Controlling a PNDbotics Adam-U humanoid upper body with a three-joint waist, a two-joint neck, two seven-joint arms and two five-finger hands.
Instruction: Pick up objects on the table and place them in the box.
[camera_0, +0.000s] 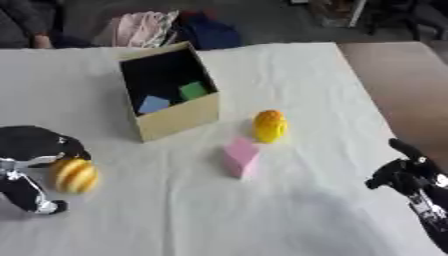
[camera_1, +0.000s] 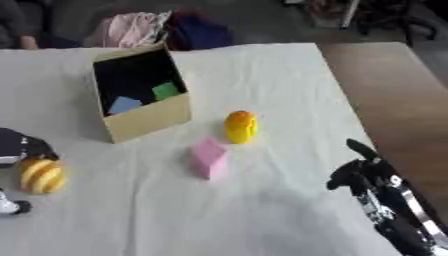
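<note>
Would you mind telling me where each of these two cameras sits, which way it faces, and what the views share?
Left eye view: in the robot's head, looking down at the white table; the left hand reaches for a striped yellow ball at lower left, the right hand at lower right.
Right eye view: the same head, set slightly rightward, so everything sits further left in the picture.
Both share the box, yellow egg-shaped object and pink block.

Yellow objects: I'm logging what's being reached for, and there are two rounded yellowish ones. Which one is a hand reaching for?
The orange-striped yellow ball, at the table's left edge, with the left hand reaching for it. The plain yellow egg-shaped object stands free beside the pink block.
</note>
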